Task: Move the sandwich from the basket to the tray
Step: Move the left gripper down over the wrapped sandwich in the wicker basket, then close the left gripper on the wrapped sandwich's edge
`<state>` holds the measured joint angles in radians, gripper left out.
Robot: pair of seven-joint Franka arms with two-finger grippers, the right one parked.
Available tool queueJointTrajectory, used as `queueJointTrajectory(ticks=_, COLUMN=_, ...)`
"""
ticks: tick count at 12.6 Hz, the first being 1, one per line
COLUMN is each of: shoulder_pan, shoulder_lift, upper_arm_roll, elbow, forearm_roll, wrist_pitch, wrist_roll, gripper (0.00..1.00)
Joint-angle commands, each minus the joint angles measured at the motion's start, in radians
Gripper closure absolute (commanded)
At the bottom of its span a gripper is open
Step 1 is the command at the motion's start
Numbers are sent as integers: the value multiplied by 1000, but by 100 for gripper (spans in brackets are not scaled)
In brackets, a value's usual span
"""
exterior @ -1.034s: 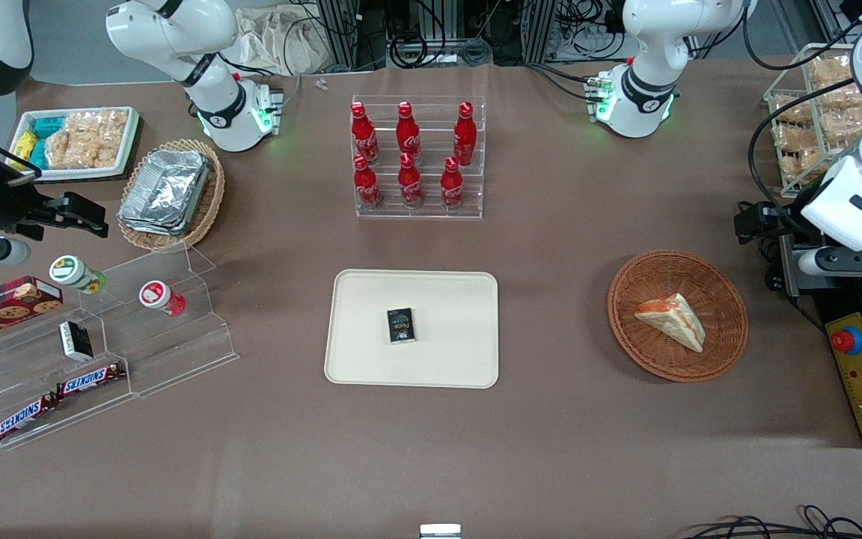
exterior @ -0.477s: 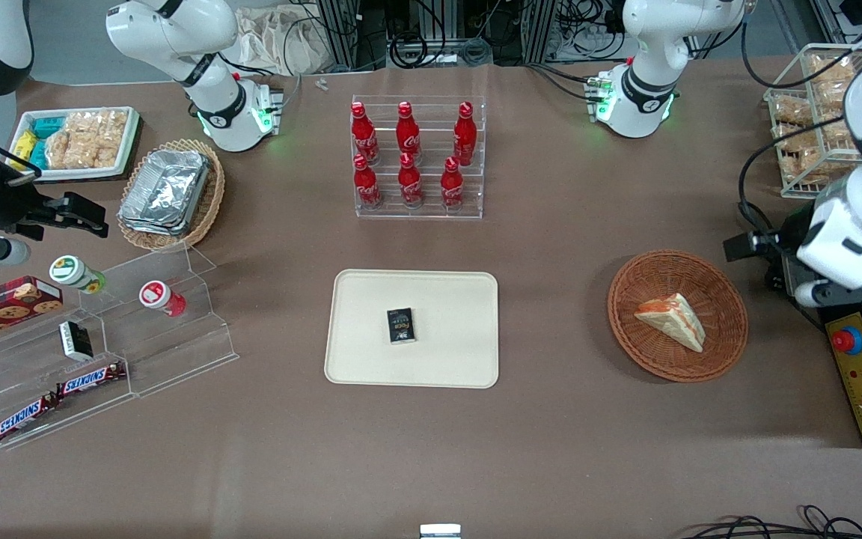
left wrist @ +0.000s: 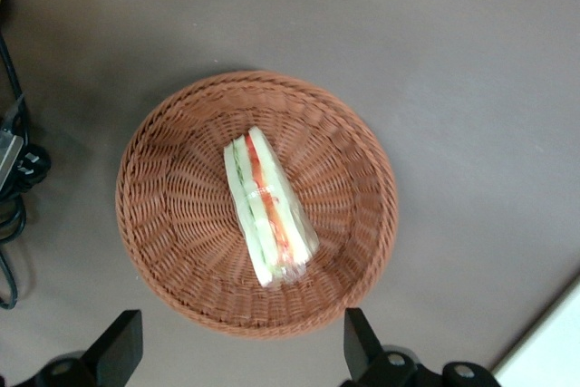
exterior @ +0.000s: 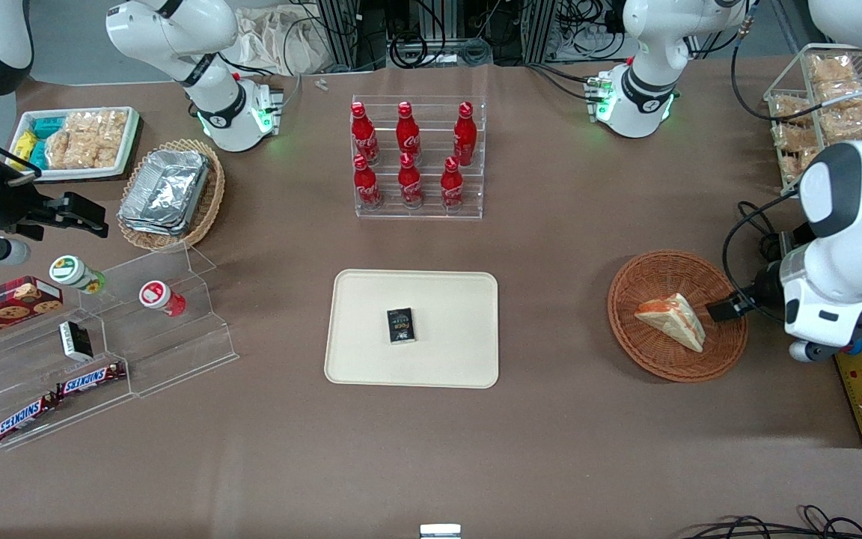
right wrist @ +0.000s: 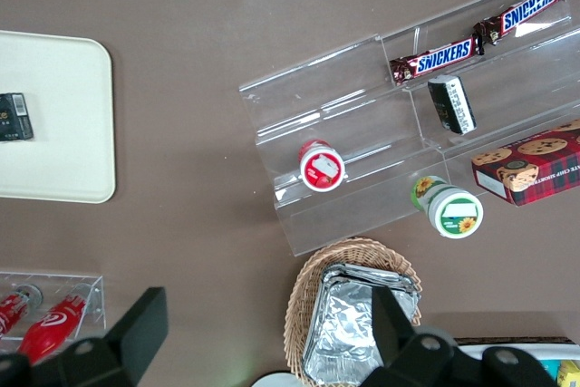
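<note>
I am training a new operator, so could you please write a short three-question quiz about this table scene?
1. True or false: the sandwich lies in the basket.
2. What already lies on the tray? A) a red bottle B) a small black packet C) a foil dish
3. Fill in: the left gripper hangs open above the ____.

Key: 1 true. 2 B, the small black packet. 3 basket; the fingers stand wide apart and hold nothing.
</note>
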<state>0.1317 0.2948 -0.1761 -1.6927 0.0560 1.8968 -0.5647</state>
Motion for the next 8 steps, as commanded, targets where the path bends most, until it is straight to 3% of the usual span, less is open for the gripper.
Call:
queueJointTrajectory(ticks=1, shoulder_pan=8, shoulder_lift=65, upper_arm_roll=-8, elbow=1, forearm_roll=21, wrist_pitch=79, wrist_roll=-137, gripper=0)
queueJointTrajectory(ticks=3, shoulder_pan=5, shoulder_lift=118, upper_arm_roll=-8, elbow=1, forearm_roll=25, wrist_pitch=168, wrist_roll=-288, gripper=0)
queueJointTrajectory(ticks=8, shoulder_pan=-4, shoulder_lift=161, upper_arm_roll=-11, elbow=-103, forearm_roll=22, wrist_pitch=255, wrist_roll=-369, gripper=0)
